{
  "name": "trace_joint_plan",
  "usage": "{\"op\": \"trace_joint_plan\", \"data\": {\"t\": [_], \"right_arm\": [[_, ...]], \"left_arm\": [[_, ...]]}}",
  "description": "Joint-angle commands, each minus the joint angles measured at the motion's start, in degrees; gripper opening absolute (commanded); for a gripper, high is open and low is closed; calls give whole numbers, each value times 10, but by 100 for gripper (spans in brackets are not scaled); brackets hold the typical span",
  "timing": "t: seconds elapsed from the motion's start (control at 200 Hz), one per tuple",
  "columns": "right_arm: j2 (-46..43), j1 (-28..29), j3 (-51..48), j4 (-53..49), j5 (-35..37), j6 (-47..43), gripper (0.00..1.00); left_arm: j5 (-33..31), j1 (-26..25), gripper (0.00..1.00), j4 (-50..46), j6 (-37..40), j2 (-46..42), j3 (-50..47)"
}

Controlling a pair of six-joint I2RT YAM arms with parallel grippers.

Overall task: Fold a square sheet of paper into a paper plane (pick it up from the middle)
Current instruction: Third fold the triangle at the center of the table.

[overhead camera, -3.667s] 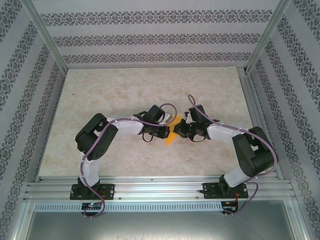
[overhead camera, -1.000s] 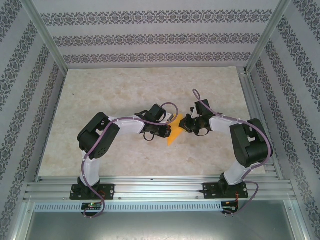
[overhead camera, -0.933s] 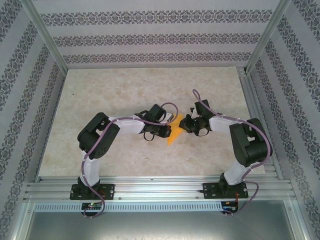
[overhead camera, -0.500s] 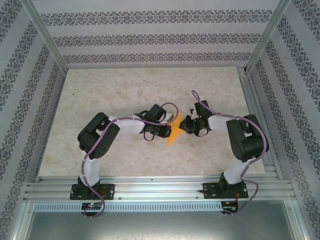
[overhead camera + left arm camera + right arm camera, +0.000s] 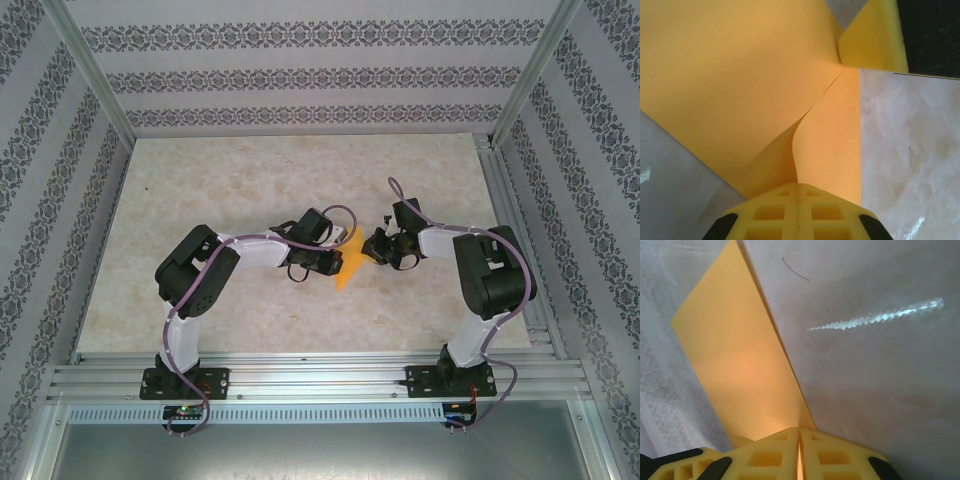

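Presently the left end effector and the right end effector are each pinched shut on the paper, which is held between them over the middle of the worktop. If they pull apart or twist unevenly, the thin paper could tear where it bows. It could also slip out of one pinch and fold crooked.

Paper between left tool, right tool

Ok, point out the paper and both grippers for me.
paper (image 5: 346, 272), top view, middle of the visible orange part.
left gripper (image 5: 798, 189), left wrist view, seam where its fingertips meet.
right gripper (image 5: 800, 432), right wrist view, seam where its fingertips meet.
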Motion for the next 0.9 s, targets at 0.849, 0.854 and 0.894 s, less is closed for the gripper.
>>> {"op": "trace_joint_plan", "data": {"t": [0.849, 0.854, 0.894], "right_arm": [[-124, 42, -63, 26, 22, 34, 12], [-124, 42, -64, 29, 23, 36, 12], [-122, 44, -71, 40, 21, 43, 12]], "left_arm": [[79, 30, 16, 16, -120, -116, -8], [80, 30, 16, 17, -120, -115, -7], [92, 29, 14, 14, -117, -100, 1]]}}
